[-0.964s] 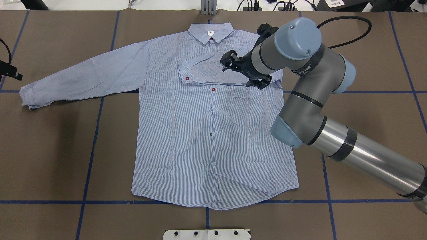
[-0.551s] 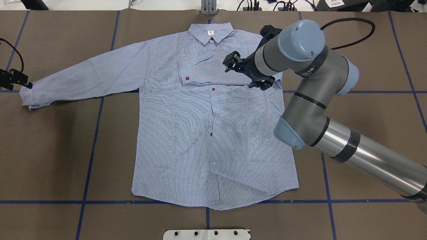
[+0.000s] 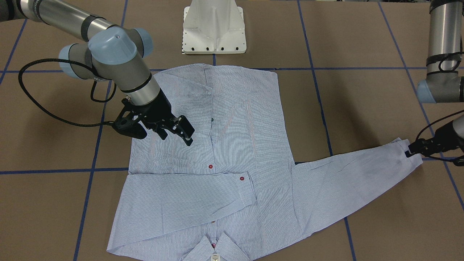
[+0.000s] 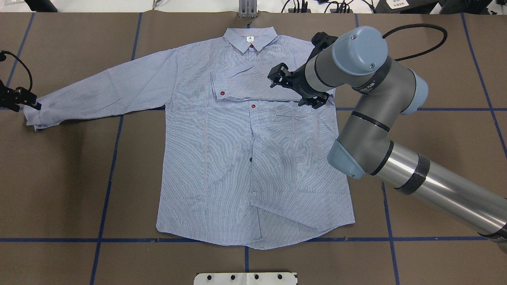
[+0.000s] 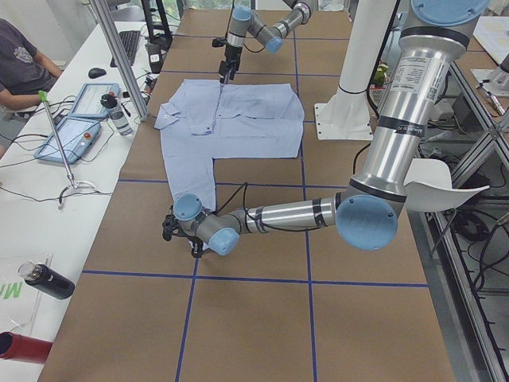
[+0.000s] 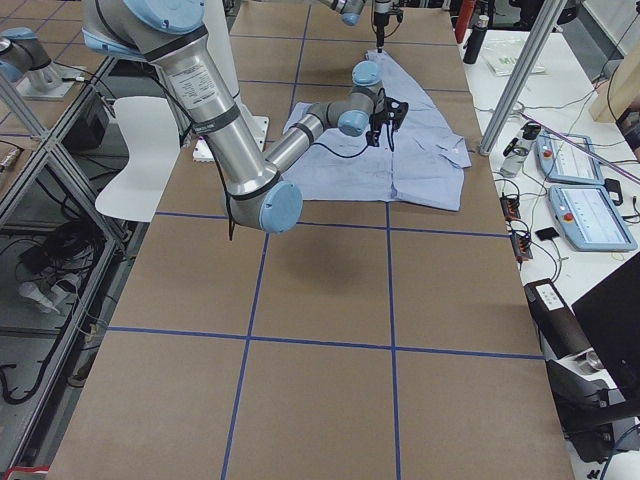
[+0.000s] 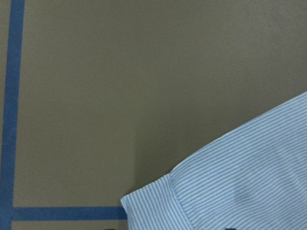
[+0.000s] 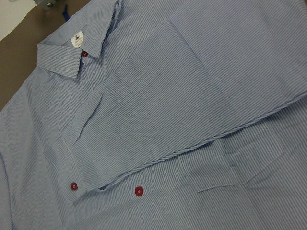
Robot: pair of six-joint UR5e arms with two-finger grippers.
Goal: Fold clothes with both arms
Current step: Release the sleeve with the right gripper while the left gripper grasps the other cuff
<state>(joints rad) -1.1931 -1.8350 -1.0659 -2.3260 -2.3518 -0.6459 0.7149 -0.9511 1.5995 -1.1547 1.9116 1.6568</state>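
Shirt [image 4: 222, 158], one; left pincer [image 3: 413, 149], right pincer [image 3: 177, 135]

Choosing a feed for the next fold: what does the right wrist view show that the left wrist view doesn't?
Only the right wrist view: the collar with its label, the folded sleeve lying across the chest, its red cuff button, and the pocket. Only the left wrist view: the other sleeve's cuff on bare table, with blue tape lines. Both: striped shirt fabric lying flat.
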